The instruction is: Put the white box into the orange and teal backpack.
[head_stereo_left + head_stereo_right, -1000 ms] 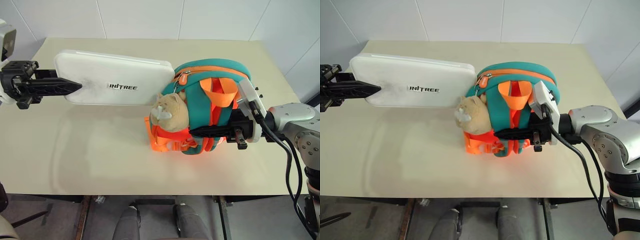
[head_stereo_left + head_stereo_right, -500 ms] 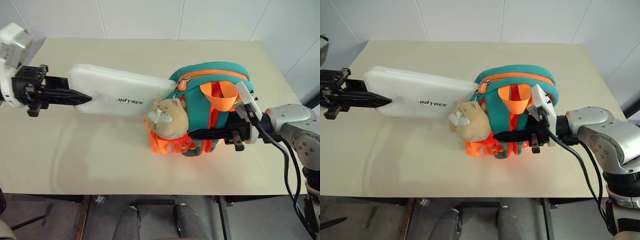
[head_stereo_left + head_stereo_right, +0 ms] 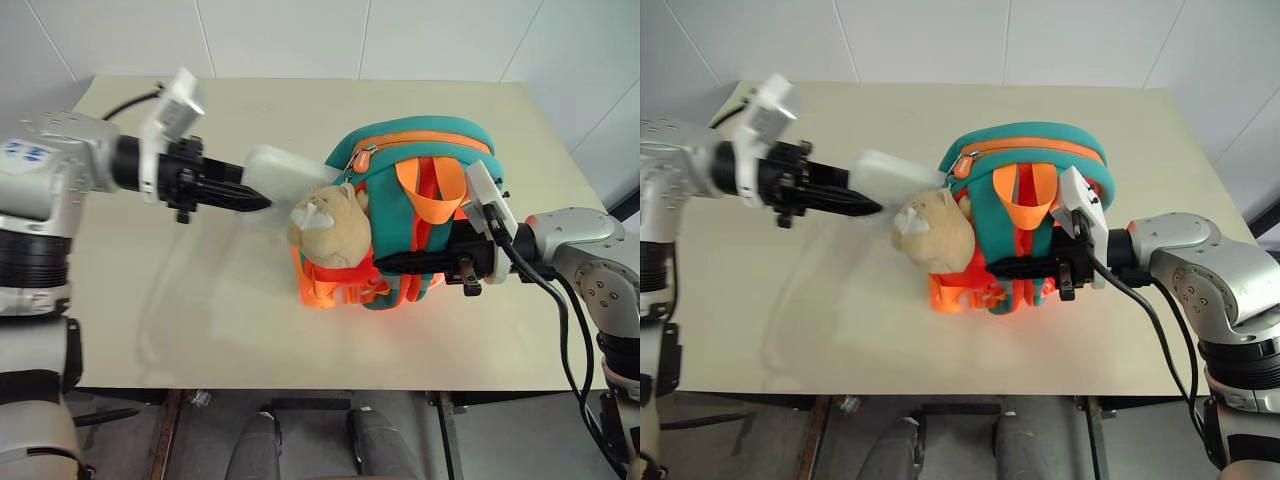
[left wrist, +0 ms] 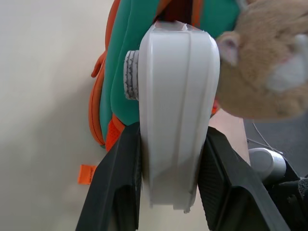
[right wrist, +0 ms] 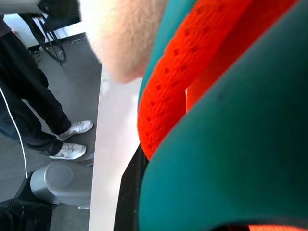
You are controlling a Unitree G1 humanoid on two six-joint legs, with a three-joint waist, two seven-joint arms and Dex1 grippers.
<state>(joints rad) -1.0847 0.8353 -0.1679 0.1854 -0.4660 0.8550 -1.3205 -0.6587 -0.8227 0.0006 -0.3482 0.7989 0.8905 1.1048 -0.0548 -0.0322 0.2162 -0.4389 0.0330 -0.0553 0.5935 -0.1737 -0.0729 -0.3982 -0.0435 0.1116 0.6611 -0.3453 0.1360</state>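
The white box (image 3: 283, 173) sticks out of the zip opening of the orange and teal backpack (image 3: 425, 148), which stands mid-table. Just a short end of the box shows; its lettering is hidden inside. My left gripper (image 3: 256, 203) is shut on that free end, and the left wrist view has the white box (image 4: 177, 96) pinched between the two black fingers (image 4: 117, 187). A tan plush toy (image 3: 330, 225) hangs in front of the opening. From the right, my right gripper (image 3: 392, 265) is shut on the backpack's lower strap side, with teal and orange fabric (image 5: 226, 144) pressed close against it.
The beige table (image 3: 200, 330) has free surface to the left of and in front of the backpack. White wall panels rise behind the far edge. A person's legs in dark trousers and white shoes (image 5: 33, 115) stand on the floor beside the table.
My left gripper has travelled right, sliding the white box most of the way into the backpack; the lettering has gone out of sight. The right gripper kept its hold and place.
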